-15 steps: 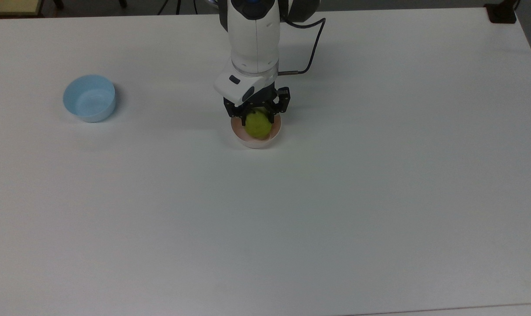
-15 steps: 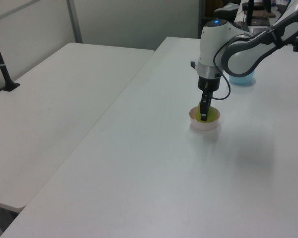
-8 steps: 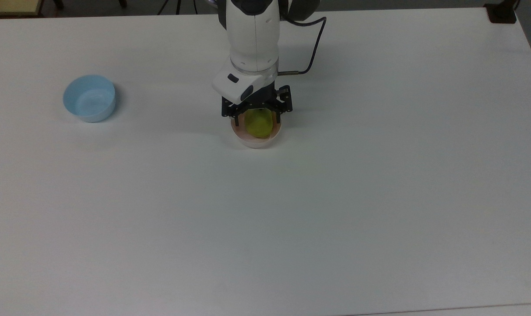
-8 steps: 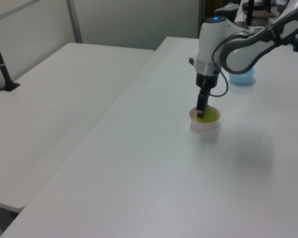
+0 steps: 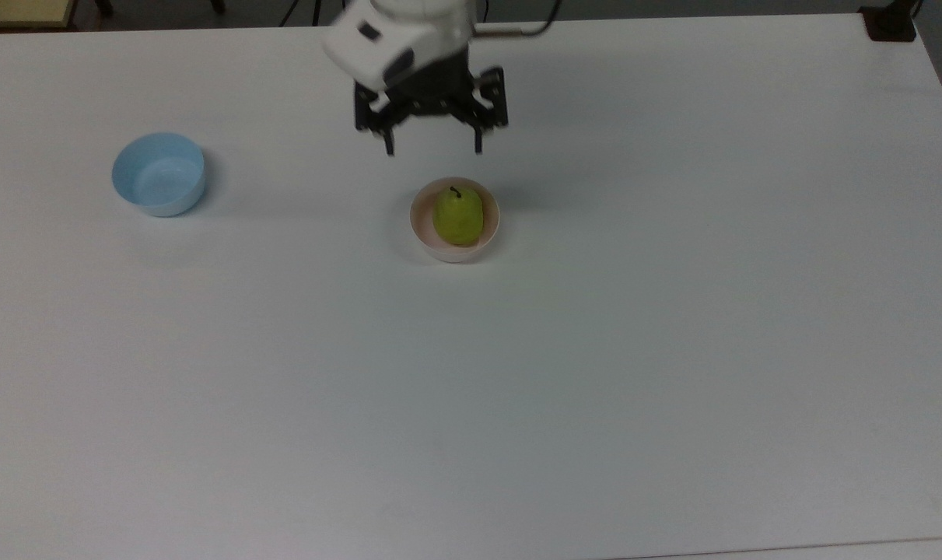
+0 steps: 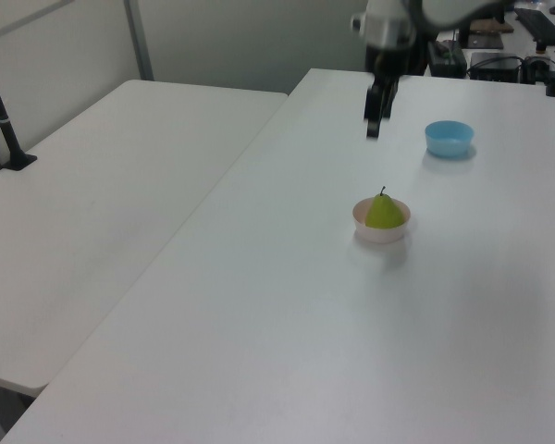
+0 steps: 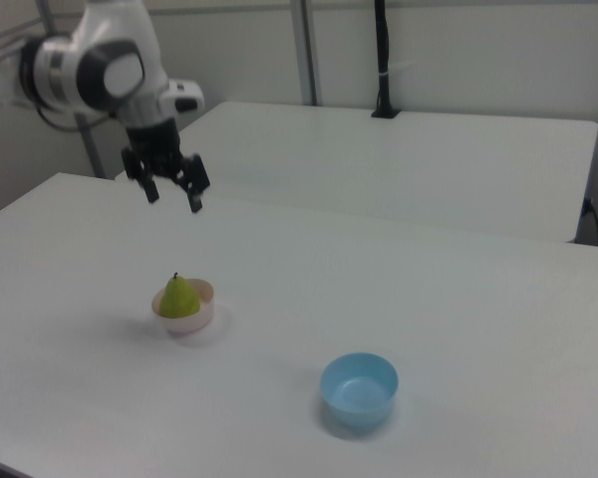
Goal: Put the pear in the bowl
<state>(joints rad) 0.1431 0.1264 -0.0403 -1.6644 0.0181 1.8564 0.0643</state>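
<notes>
The yellow-green pear (image 5: 458, 217) (image 6: 383, 212) (image 7: 178, 297) sits upright inside the pale pink bowl (image 5: 424, 236) (image 6: 379, 231) (image 7: 194, 318), its dark stem pointing up. My gripper (image 5: 433, 147) (image 6: 373, 127) (image 7: 173, 199) hangs well above the table, clear of the bowl, toward the top view's upper edge. Its fingers are spread wide and hold nothing.
A light blue bowl (image 5: 159, 174) (image 6: 449, 139) (image 7: 359, 391) stands at the top view's left, well apart from the pink one. The white table (image 5: 595, 350) stretches wide around both. A second white table (image 6: 102, 176) lies alongside, with black posts at its edge.
The gripper let go of the pear, which now rests in the pink bowl. It then rose and pulled back from the bowl, fingers still spread.
</notes>
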